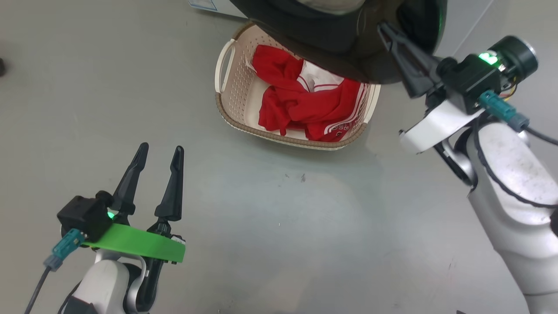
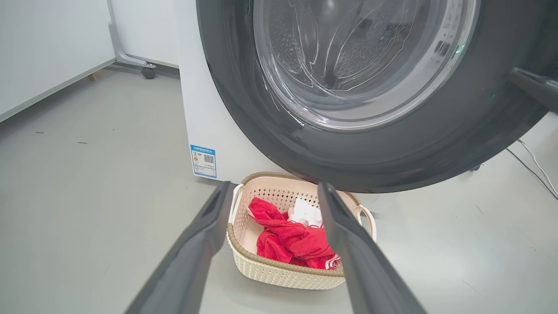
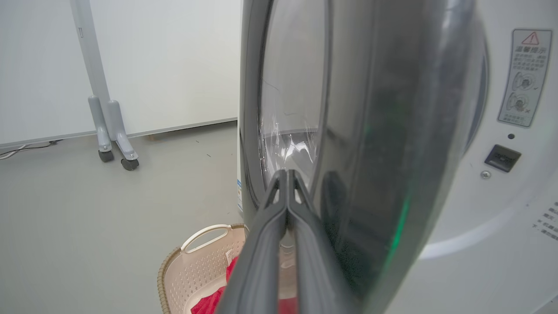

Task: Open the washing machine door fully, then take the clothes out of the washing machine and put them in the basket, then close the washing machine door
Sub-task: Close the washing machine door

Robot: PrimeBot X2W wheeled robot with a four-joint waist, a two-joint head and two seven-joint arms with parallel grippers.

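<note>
The washing machine door (image 2: pixel 370 148), with its black rim and clear glass bowl, stands partly swung out over the basket (image 1: pixel 231 109). My right gripper (image 1: pixel 386 32) is shut, and its fingertips (image 3: pixel 285 176) lie against the door's outer face, holding nothing. The cream basket (image 2: pixel 279 270) sits on the floor below the door, with the red and white clothes (image 1: pixel 305 104) heaped in it. My left gripper (image 1: pixel 160 151) hangs open and empty, well short of the basket. The white washing machine (image 3: pixel 492 218) shows its front panel and latch hole (image 3: pixel 502 158). The drum opening is hidden.
Grey floor (image 1: pixel 283 226) spreads around the basket. A blue label (image 2: pixel 203 161) sits low on the machine's front. A white wheeled panel stand (image 3: pixel 111 139) is at the back left, and thin cables (image 2: pixel 536 170) lie on the floor right of the machine.
</note>
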